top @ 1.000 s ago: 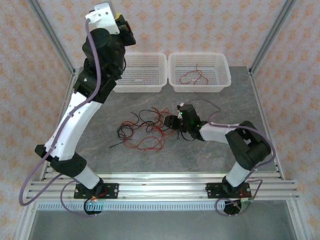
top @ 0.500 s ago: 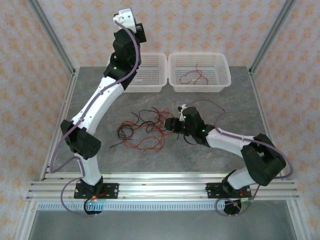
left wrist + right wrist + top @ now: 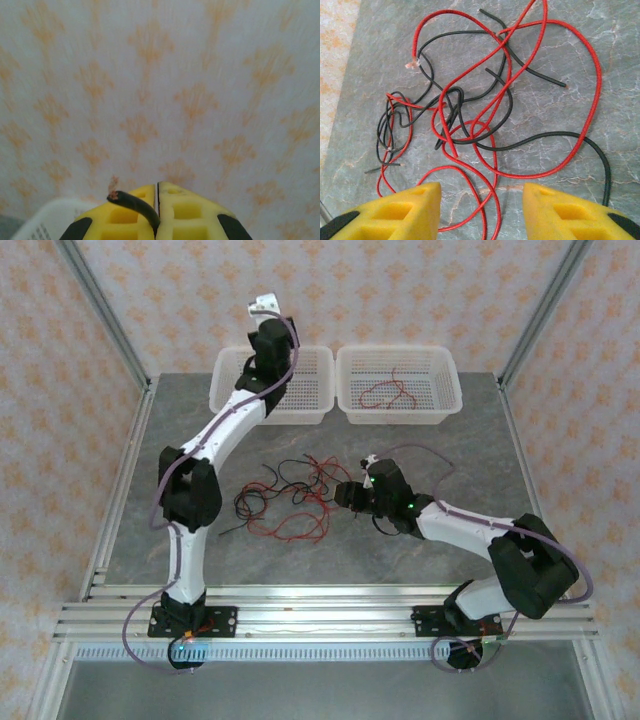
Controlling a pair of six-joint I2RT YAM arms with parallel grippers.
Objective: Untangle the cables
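The cables (image 3: 290, 502) lie as a tangle of thin red and black wires in the middle of the table. In the right wrist view, red loops (image 3: 485, 145) cross black strands (image 3: 470, 137). My right gripper (image 3: 345, 492) hovers open at the tangle's right edge. Its yellow fingers (image 3: 405, 212) straddle a red loop without touching it. My left gripper (image 3: 268, 308) is raised high over the left basket, pointing at the wall. It is shut (image 3: 158, 192) on a black wire (image 3: 132, 205), whose stripped end sticks out to the left.
Two white mesh baskets stand at the back of the table. The left basket (image 3: 310, 412) sits under my left arm. The right basket (image 3: 445, 405) holds a red wire (image 3: 388, 392). Metal frame posts (image 3: 120, 360) flank the table.
My left arm has swung right and stretched out, carrying its shut gripper over the left basket. My right gripper has crept slightly right.
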